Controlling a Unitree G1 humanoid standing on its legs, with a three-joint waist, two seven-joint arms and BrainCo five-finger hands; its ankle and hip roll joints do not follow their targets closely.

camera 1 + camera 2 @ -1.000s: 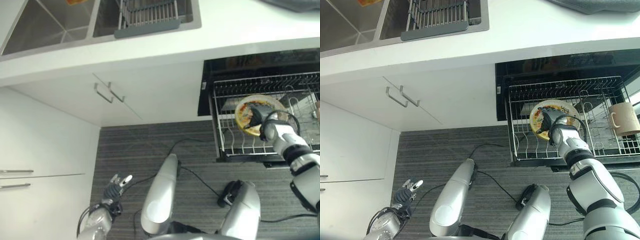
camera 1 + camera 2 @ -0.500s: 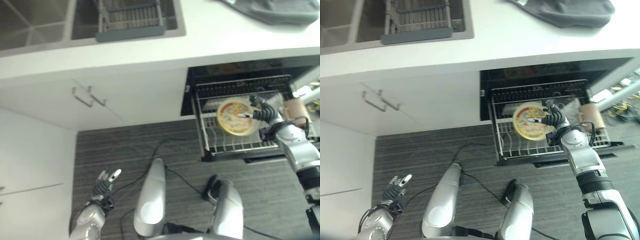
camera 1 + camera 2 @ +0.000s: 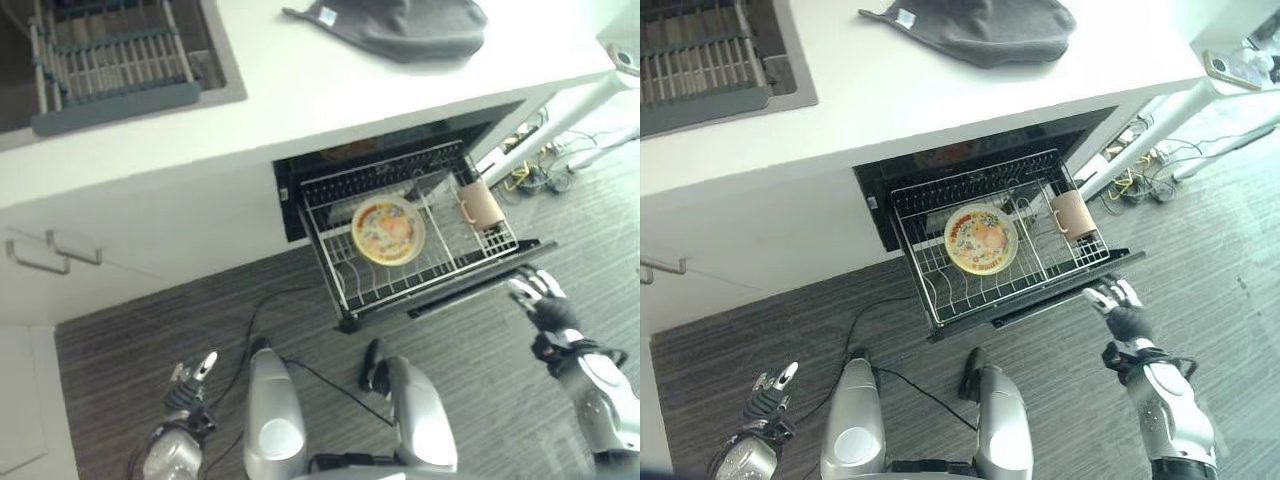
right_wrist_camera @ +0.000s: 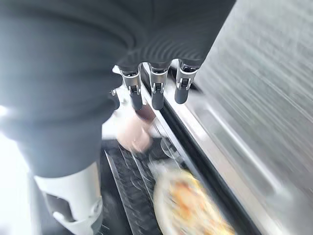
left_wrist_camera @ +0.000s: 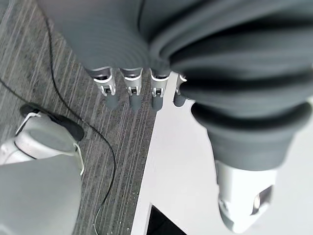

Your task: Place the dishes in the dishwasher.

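You find no readable text, label or number here; the tag on the grey cloth (image 3: 975,28) is illegible.

left hand (image 3: 190,378): small and dark at the back, with pale silver finger ends.
right hand (image 3: 1122,310): dark ribbed back, with silver fingers above it.
left arm (image 3: 165,458): rounded silver-grey shell, dark at the wrist.
right arm (image 3: 1175,425): smooth silver-grey forearm shell, with a black band where it meets the wrist.
left hand's cover (image 5: 234,73): dark grey, in thick soft ribs and folds.
left hand's fingers (image 5: 133,95): a row of short silver links, each with a small screw or pin and a dark rounded tip.
left hand's thumb (image 5: 242,205): broad silver-white piece set apart from the row, with a dark recess near its end.
right hand's cover (image 4: 73,58): the same dark ribbed material.
right hand's fingers (image 4: 156,93): silver links with dark tips.
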